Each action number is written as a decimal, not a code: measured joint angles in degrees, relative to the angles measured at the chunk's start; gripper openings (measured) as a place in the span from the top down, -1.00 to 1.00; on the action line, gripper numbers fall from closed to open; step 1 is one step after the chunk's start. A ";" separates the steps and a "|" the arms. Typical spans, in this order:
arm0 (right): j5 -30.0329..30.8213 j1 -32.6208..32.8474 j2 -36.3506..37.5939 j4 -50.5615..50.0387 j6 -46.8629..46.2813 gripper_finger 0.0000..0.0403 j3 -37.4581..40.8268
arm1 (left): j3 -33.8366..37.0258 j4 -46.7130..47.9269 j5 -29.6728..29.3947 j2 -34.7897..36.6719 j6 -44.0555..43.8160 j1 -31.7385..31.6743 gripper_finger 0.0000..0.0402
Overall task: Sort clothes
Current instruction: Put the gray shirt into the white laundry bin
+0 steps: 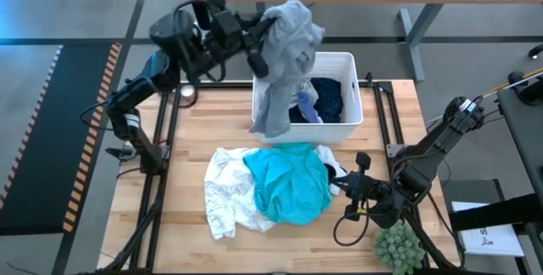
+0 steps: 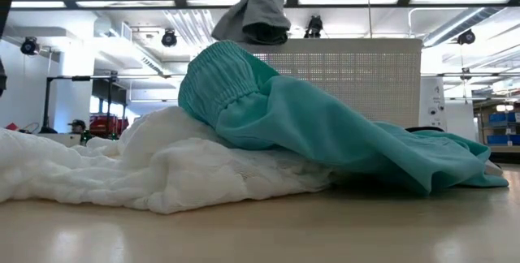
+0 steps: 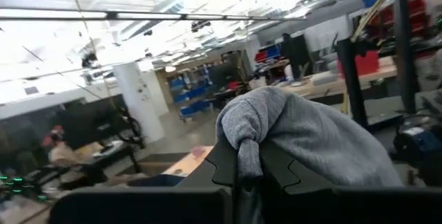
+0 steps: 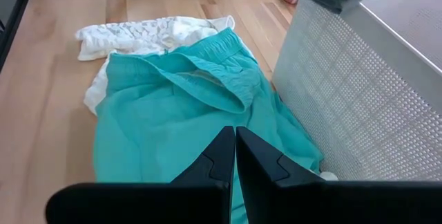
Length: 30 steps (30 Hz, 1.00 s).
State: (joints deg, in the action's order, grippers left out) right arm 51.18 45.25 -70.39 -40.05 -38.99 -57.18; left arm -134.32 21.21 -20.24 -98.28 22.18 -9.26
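The left gripper point(image 1: 259, 44) is clamped on a fold of the grey garment point(image 1: 287, 63) and holds it high over the far left corner of the white bin point(image 1: 349, 115); the left wrist view shows a bunched knot of grey cloth point(image 3: 304, 134) pinched between the closed fingers. The garment hangs long, its lower end free in the air above the near left part of the bin. Inside the bin lie a dark navy patterned garment point(image 1: 331, 95) and a light blue piece point(image 1: 307, 105). On the near side of the bin, the turquoise garment point(image 1: 288, 182) lies on top of the white lacy garment point(image 1: 225, 192), both resting on the table and apart from either arm. The right gripper point(image 1: 352, 188) waits low at the near right, fingers pressed together and holding nothing, just beside the turquoise garment's right edge; its wrist view looks over that cloth point(image 4: 173, 120) toward the bin wall point(image 4: 359, 113). Judgement: the step in hand is depositing the grey garment in the bin. To do it well, the left arm should carry the cloth rightward until the trailing end is well clear of the left wall and hangs over the middle of the bin, then lower before releasing. Releasing in the present position risks the garment sliding off outside the wall.
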 joint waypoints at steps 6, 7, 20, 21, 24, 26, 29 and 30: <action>0.31 0.00 0.00 0.02 -0.01 1.00 0.34 | 0.10 0.89 4.95 -3.55 -4.45 -4.08 0.97; 0.33 0.00 0.00 0.03 -0.01 1.00 0.34 | 0.10 1.87 5.00 -4.34 -4.75 -4.58 0.97; 1.16 0.00 0.00 0.02 0.19 1.00 0.45 | 0.21 13.42 7.53 -16.57 -9.60 -10.91 0.97; 1.27 0.00 0.00 0.02 0.19 1.00 0.48 | 0.21 14.31 7.67 -17.58 -9.75 -11.14 0.97; 1.38 0.00 0.00 -0.02 0.19 1.00 0.77 | 0.21 16.63 7.86 -20.50 -10.17 -11.65 0.97; 1.40 0.00 0.00 0.07 0.08 1.00 1.07 | 0.21 17.87 7.97 -22.31 -10.28 -11.77 0.97; 1.38 0.00 0.00 0.08 -0.25 1.00 1.55 | 0.21 20.51 9.80 -24.88 -10.30 -11.90 0.97; 1.40 0.00 0.00 0.11 -0.54 1.00 1.75 | 0.21 21.30 10.39 -25.77 -10.32 -11.92 0.97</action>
State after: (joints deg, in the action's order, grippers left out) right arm 52.57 45.25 -70.39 -39.94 -39.53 -55.43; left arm -134.10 42.51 -9.85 -124.04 11.86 -21.18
